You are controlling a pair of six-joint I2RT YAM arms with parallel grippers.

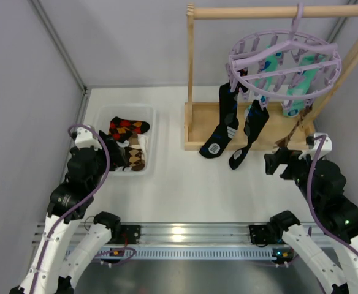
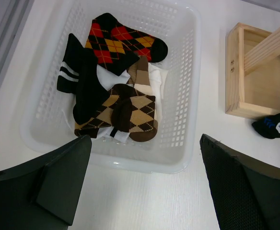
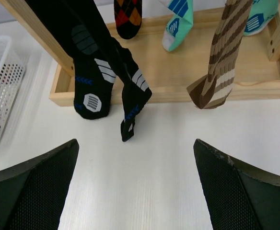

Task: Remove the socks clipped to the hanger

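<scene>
The lilac hanger (image 1: 283, 61) hangs by its hook from the wooden rail. Two long black socks (image 1: 223, 125) dangle from its near-left clips, their toes reaching the table; the right wrist view shows them as black socks (image 3: 89, 79) with blue and white marks. Turquoise socks (image 1: 298, 92) hang further back, and a turquoise sock (image 3: 178, 21), a brown striped sock (image 3: 219, 62) and a black sock with orange-red diamonds (image 3: 128, 14) also dangle. My right gripper (image 3: 135, 191) stands open above the table, in front of the black socks. My left gripper (image 2: 145, 191) is open and empty at the basket's near edge.
A white plastic basket (image 2: 145, 165) at the left holds several loose socks, among them a black and red diamond one (image 2: 116, 40). The wooden rail frame (image 1: 194, 73) with its tray base (image 3: 178, 72) stands at the back right. Grey walls close in both sides.
</scene>
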